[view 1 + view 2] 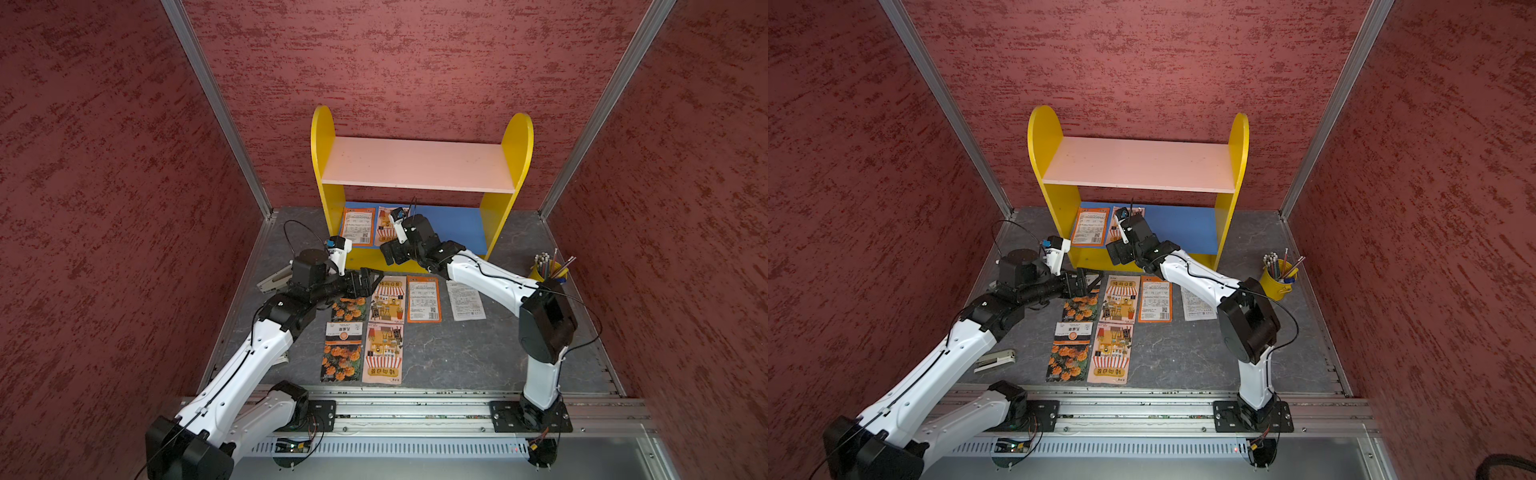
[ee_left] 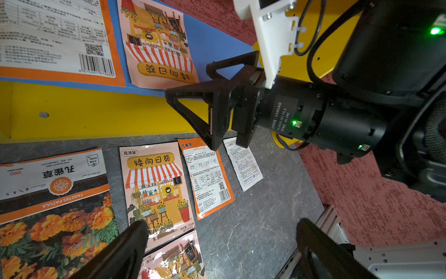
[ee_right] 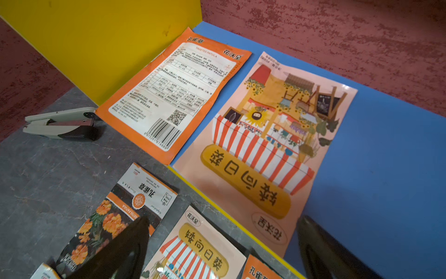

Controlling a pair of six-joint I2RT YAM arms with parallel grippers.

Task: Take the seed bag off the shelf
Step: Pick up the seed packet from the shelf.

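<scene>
Right wrist view puts my right gripper with jaws spread wide and empty, just before the shelf, aimed at the near edge of the pink sunflower seed bag. That bag lies flat on the blue lower board, beside an orange marigold seed bag. I judge it light, thin, floppy and glossy, so a pinch from above would likely slide. Its near edge, slightly overhanging the yellow base strip, looks the place to grip. My left gripper, also spread and empty, hangs over the seed packets on the table.
</scene>
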